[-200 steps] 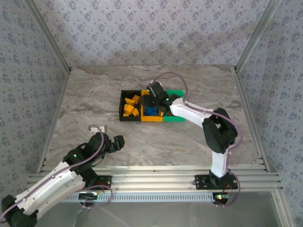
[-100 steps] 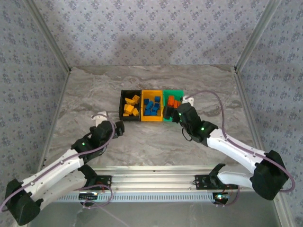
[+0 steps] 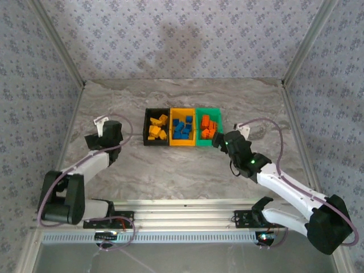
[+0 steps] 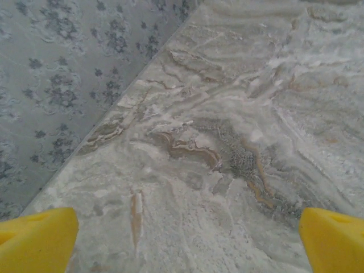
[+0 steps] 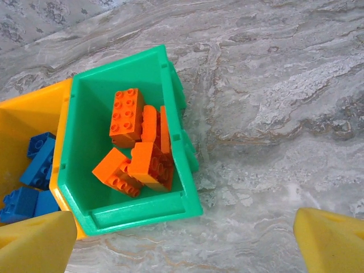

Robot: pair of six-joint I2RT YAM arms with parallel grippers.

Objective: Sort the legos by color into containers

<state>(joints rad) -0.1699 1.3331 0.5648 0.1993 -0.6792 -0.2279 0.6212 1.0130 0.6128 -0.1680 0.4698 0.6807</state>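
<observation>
The small studded plastic bricks all lie in bins, sorted by colour: the red-orange bricks [image 5: 126, 114] lie in a loose heap, one flat with its studs up and the others tilted against each other; the blue bricks [image 5: 37, 165] and the yellow-orange bricks [image 3: 156, 131] are likewise jumbled. The right gripper [image 5: 182, 242] has its yellow fingers [image 5: 333, 239] spread wide with only bare surface between them, holding and touching nothing; from above it sits just off the near right corner of the green bin. The left gripper [image 4: 183, 242] is equally wide open and empty, its fingers [image 4: 34, 239] over the grey marble-patterned table surface [image 3: 187, 165] close to the left edge, where the patterned wall [image 4: 51, 68] meets it, well apart from the bins. Three bins stand side by side in a touching row around the middle of the surface, somewhat toward the far edge. The black plastic bin [image 3: 145, 126] on the left holds the yellow-orange bricks, the yellow-orange plastic bin [image 3: 182, 143] in the centre holds the blue ones, and the green rectangular plastic bin [image 5: 142, 213] on the right holds the red-orange ones.
</observation>
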